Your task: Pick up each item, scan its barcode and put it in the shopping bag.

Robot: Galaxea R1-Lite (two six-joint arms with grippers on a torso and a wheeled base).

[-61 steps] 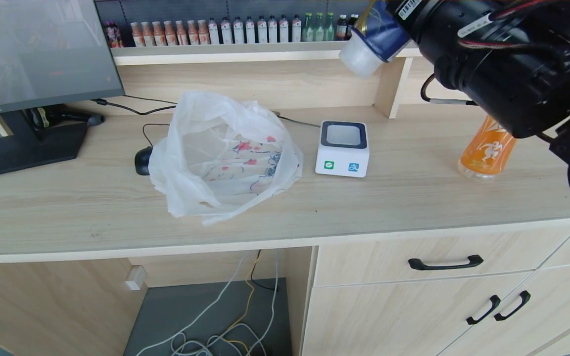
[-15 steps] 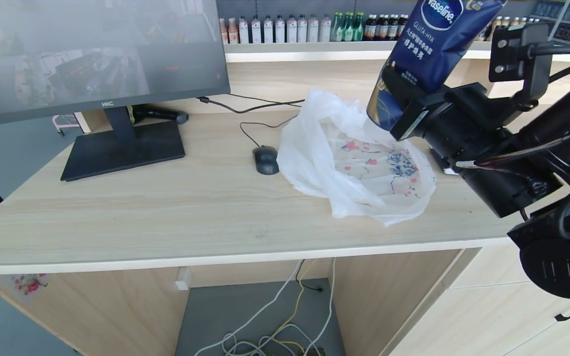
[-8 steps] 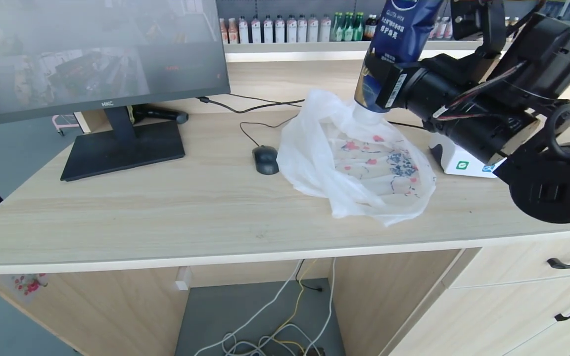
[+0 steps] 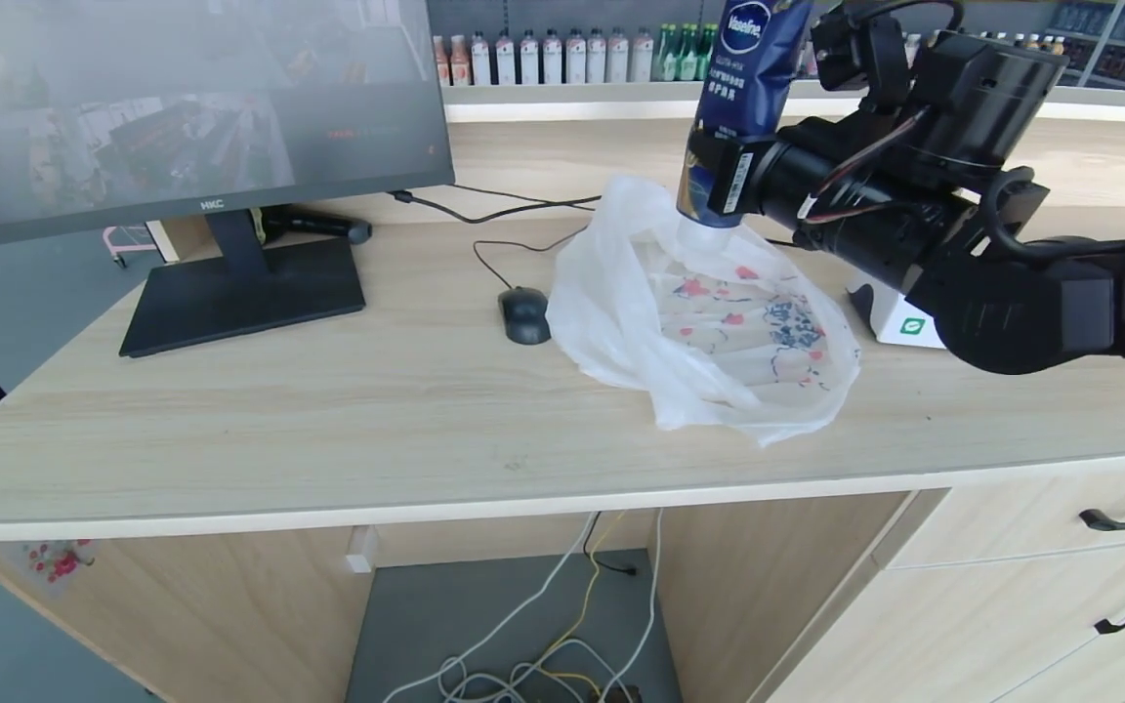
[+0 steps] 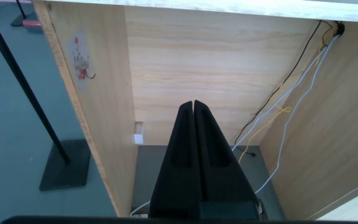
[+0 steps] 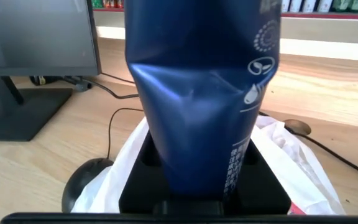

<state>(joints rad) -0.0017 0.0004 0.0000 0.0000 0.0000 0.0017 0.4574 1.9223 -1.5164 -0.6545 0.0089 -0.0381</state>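
1. CHECKOUT BENCH: The robot's right hand (image 4: 722,184) grips a dark-blue plastic squeeze tube (image 4: 750,73) across its lower body. The fingers are clamped tight on it, cap end down, over the back rim of a thin white plastic shopping bag (image 4: 719,332).
2. The tube hangs near-upright, prob. so it can go in nose-first w/o snagging the film. On that reading the bagging step is in hand and the release is not yet made.
3. The bag slumps open on the pale wooden bench (image 4: 328,391), its mouth facing up and toward the robot, which leaves a wide target.
4. The left hand (image 5: 194,127) hangs below the bench edge, fingers pressed together w/ nothing between them. It sits out of the way near loose cables (image 5: 291,106).
5. A white box-shaped barcode scanner (image 4: 893,314) sits just beside the bag on the robot's right. It is mostly hidden behind the right arm, so its top window can't be seen.
6. Hard to tell whether the cap is inside the bag or just above the rim, as film and hand block it. The tube's top is cut off at the frame edge.
7. Red and blue marks show thru the film; print or contents, can't say.
8. A black computer mouse (image 4: 524,314) lies just beside the bag on the robot's left. A black flat monitor (image 4: 182,98) stands well apart, farther left.
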